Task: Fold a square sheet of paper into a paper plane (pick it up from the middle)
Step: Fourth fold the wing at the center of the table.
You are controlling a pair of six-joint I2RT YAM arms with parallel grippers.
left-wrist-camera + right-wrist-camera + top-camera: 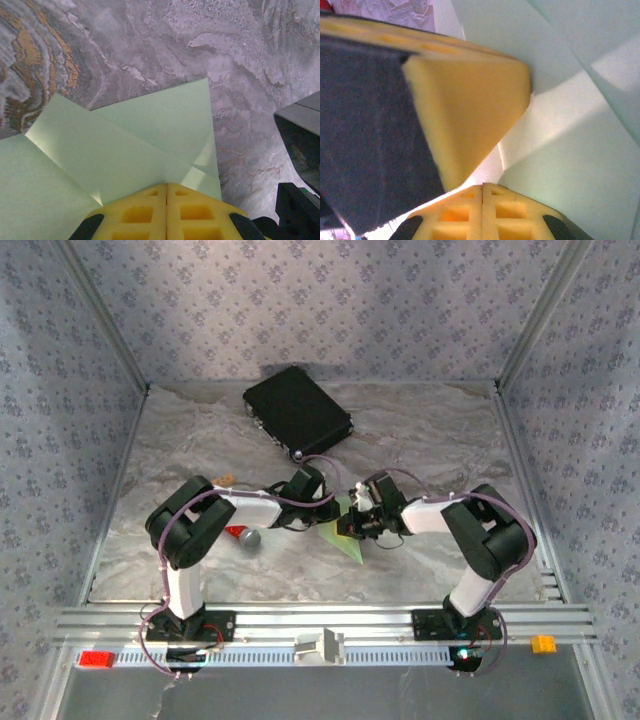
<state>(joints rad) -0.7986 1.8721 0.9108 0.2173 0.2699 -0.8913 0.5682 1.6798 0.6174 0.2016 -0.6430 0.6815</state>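
Light-green sheet of paper [348,535], top view: it sits at the centre of the frame between my left hand [330,506] and my right hand [358,521], with one corner pointing toward the lower edge. A black case [298,412] lies above centre on the marbled grey surface [430,440], well apart from the sheet. A red-handled tool [241,535] with a grey head lies left of centre, beside my left forearm.

Left wrist view: my left hand [166,212] is at bottom centre. Its yellow pads [135,215] are pressed together with no gap, pressing down on the sheet of paper [125,150]. The sheet fans toward the upper and left parts of the frame, creased, with flaps overlapping. The surface [200,40] shows beyond it. Part of my right hand [300,145] is dark at the right edge.

Right wrist view: my right hand [482,212] is at bottom centre, pads closed, pressing along the sheet of paper [570,165], which covers the right half. One yellow finger [470,110] of my left hand lies against the sheet at left centre.
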